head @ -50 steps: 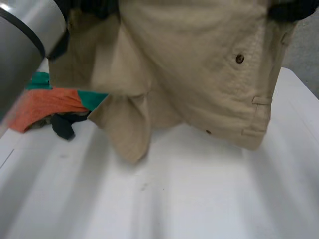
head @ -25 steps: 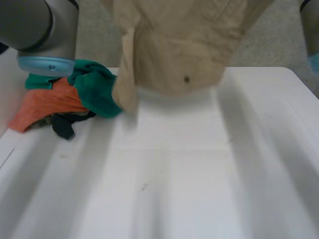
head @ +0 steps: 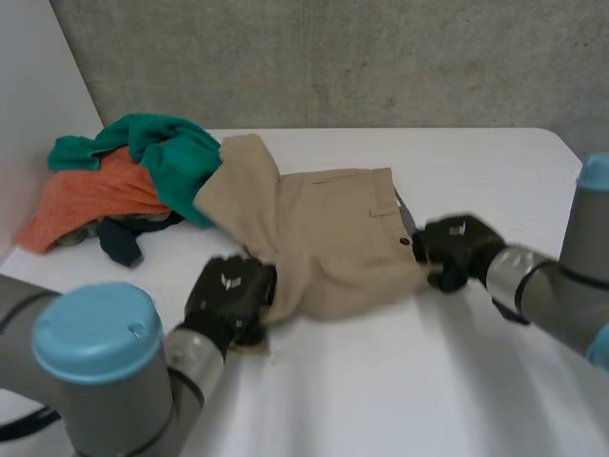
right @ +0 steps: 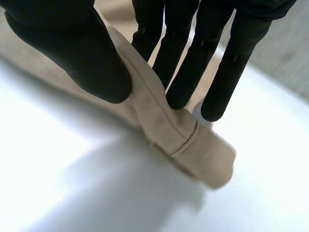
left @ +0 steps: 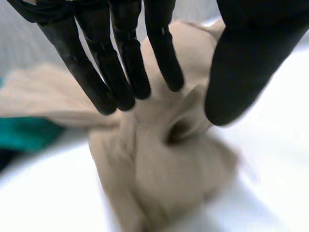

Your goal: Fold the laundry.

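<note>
I am pinching the waistband [right: 179, 131] of the beige shorts [head: 324, 243] with my right hand [head: 455, 249], pressing the doubled band between my thumb and straight fingers at the end of the garment nearest that arm. My left hand [head: 228, 295] is moving fast at the opposite near corner, over a bunched fold of leg cloth. Its fingers are straight and spread with the thumb standing apart, so I am gripping nothing there. The shorts are lying rumpled across the middle of the white table [head: 400, 390], with their far leg reaching up against the pile of green and orange laundry [head: 143, 171]. I am judging the cloth to be light and soft, limp enough to sag and wrinkle wherever it is unsupported, though not slippery. The waistband is looking thicker and firmer, so I am treating its two ends as the surest holds, and the leg hems after them.
</note>
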Robot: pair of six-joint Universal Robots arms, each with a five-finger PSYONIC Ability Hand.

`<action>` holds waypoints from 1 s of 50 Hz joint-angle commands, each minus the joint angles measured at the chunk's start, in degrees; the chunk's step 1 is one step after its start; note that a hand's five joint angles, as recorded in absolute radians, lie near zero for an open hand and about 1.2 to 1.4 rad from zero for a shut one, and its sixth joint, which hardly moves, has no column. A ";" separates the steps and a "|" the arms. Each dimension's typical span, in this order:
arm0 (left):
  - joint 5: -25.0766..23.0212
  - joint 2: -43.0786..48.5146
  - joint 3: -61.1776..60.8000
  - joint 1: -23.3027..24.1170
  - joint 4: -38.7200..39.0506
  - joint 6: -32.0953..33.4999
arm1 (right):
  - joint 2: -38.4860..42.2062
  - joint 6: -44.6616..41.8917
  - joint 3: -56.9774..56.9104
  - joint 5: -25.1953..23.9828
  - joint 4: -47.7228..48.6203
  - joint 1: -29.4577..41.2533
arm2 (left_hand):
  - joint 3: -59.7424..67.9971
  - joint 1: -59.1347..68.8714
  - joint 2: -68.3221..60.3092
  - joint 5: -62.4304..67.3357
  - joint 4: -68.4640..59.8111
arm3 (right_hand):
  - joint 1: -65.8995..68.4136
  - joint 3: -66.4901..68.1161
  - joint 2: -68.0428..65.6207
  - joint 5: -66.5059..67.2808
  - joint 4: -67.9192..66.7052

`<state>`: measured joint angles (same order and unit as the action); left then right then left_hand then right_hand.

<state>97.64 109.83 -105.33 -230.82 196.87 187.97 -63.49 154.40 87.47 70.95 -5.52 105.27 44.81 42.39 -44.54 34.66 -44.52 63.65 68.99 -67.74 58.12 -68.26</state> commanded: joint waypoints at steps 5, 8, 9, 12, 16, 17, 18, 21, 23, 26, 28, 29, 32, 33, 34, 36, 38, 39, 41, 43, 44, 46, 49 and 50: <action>0.62 -4.00 7.94 -3.49 -12.39 -0.24 | -3.21 -6.66 5.95 -0.19 1.04 -2.17 | -16.94 -14.51 16.67 -16.79 16.65 | 16.35 11.01 -12.26 11.88 -11.74; -1.48 -3.22 9.52 -5.15 -12.48 -0.15 | -4.27 -6.66 7.36 -1.07 2.62 -2.61 | -16.60 -14.18 16.33 -16.45 16.32 | 16.35 11.01 -12.26 11.88 -11.74; -1.93 -2.87 9.88 -5.60 -12.48 -0.07 | -4.45 -6.75 7.63 -1.16 3.06 -2.70 | -16.60 -14.18 16.33 -16.45 16.31 | 16.35 11.01 -12.26 11.88 -11.74; -3.07 -0.68 11.37 -6.83 -12.30 0.20 | -4.62 -6.92 8.33 -1.51 4.29 -2.96 | -16.26 -13.84 16.00 -16.11 15.98 | 16.35 11.01 -12.26 11.88 -11.74; -4.04 3.01 13.65 -8.15 -12.22 1.95 | -4.45 -6.92 8.42 -1.51 4.56 -3.31 | -14.09 -11.67 13.82 -13.94 13.81 | 16.35 11.01 -12.26 11.88 -11.74; -4.21 3.72 14.18 -8.33 -12.30 2.39 | -4.45 -6.92 8.42 -1.51 4.56 -3.31 | -13.24 -10.82 12.98 -13.09 12.96 | 16.35 11.01 -12.26 11.88 -11.74; -4.39 4.51 14.62 -8.50 -12.48 2.83 | -4.45 -6.92 8.42 -1.51 4.56 -3.31 | -13.07 -10.65 12.80 -12.92 12.78 | 16.35 11.01 -12.26 11.88 -11.74; -5.36 7.41 16.47 -9.03 -12.74 4.59 | -4.36 -7.01 8.42 -1.51 4.56 -3.40 | -13.23 -10.81 12.97 -13.08 12.95 | 16.35 11.01 -12.26 11.88 -11.74; -5.80 8.82 17.35 -9.29 -12.48 5.47 | -4.27 -7.01 8.42 -1.51 4.56 -3.31 | -13.57 -11.15 13.30 -13.42 13.28 | 16.35 11.01 -12.26 11.88 -11.74; -7.55 11.37 19.28 -9.99 -12.48 6.26 | -4.27 -7.01 8.51 -1.60 4.56 -3.14 | -13.07 -10.65 12.80 -12.92 12.79 | 16.35 11.01 -12.26 11.88 -11.74; -9.48 12.69 20.60 -10.61 -13.18 6.09 | -4.27 -7.19 8.60 -1.43 4.56 -3.14 | -11.05 -8.63 10.79 -10.90 10.77 | 16.35 11.01 -12.26 11.88 -11.74; -10.27 12.96 20.86 -10.70 -13.70 5.91 | -4.36 -7.27 8.60 -1.34 4.56 -3.14 | -10.38 -7.96 10.12 -10.23 10.10 | 16.35 11.01 -12.26 11.88 -11.74; -13.17 12.96 21.48 -10.52 -17.13 5.04 | -4.53 -7.63 8.60 -1.25 4.56 -3.31 | -7.35 -4.93 7.09 -7.20 7.07 | 16.35 11.01 -12.26 11.88 -11.74; -13.53 12.70 21.48 -10.44 -18.09 4.86 | -4.54 -7.80 8.60 -1.25 4.56 -3.40 | -7.01 -4.59 6.75 -6.86 6.73 | 16.35 11.01 -12.26 11.88 -11.74; -13.97 12.61 21.57 -10.26 -18.89 4.68 | -4.54 -7.89 8.60 -1.25 4.56 -3.40 | -6.18 -3.76 5.91 -6.03 5.89 | 16.35 11.01 -12.26 11.88 -11.74; -14.59 12.34 21.48 -9.65 -20.65 4.42 | -4.54 -8.50 8.42 -1.25 4.56 -3.75 | 0.02 2.44 -0.29 0.17 -0.30 | 16.35 11.01 -12.26 11.88 -11.74; -14.24 12.25 21.48 -9.30 -20.92 4.33 | -4.62 -8.85 8.25 -1.25 4.56 -3.93 | 10.26 12.68 -10.53 10.41 -10.54 | 16.35 11.01 -12.26 11.88 -11.74; -13.45 12.17 21.39 -9.12 -20.92 4.33 | -4.80 -9.12 8.16 -1.51 4.38 -4.02 | 20.64 23.06 -20.91 20.79 -20.92 | 16.35 11.01 -12.26 11.88 -11.74; -12.31 12.17 21.31 -9.12 -20.83 4.42 | -5.06 -9.21 8.07 -1.51 4.21 -4.19 | 30.80 33.22 -31.06 30.95 -31.08 | 16.35 11.01 -12.26 11.88 -11.74; -10.02 12.17 21.30 -8.94 -20.92 4.42 | -5.94 -9.38 7.72 -1.43 3.24 -4.28 | 35.19 37.61 -35.46 35.34 -35.48 | 16.35 11.01 -12.26 11.88 -11.74; -9.23 12.17 21.30 -8.94 -20.92 4.42 | -6.38 -9.47 7.63 -1.43 2.72 -4.37 | 35.19 37.61 -35.46 35.34 -35.48 | 16.35 11.01 -12.26 11.88 -11.74; -7.83 11.82 21.13 -8.68 -21.35 3.98 | -7.78 -10.17 7.19 -1.51 0.62 -4.54 | 35.19 37.61 -35.46 35.34 -35.48 | 16.35 11.01 -12.26 11.88 -11.74; -7.73 9.46 20.08 -8.15 -23.54 4.24 | -10.32 -13.58 6.84 -2.47 -4.90 -4.98 | 35.19 37.61 -35.46 35.34 -35.48 | 16.35 11.01 -12.26 11.88 -11.74; -7.99 8.57 19.64 -7.98 -24.42 4.24 | -11.12 -15.08 6.75 -2.74 -6.85 -5.16 | 35.19 37.61 -35.46 35.34 -35.48 | 16.35 11.01 -12.26 11.88 -11.74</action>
<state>88.35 121.44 -84.21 -239.54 175.15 192.13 -70.82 143.98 94.88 69.30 -4.62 100.75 67.94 66.19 -68.39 56.50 -68.29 63.65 68.99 -67.74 58.15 -68.26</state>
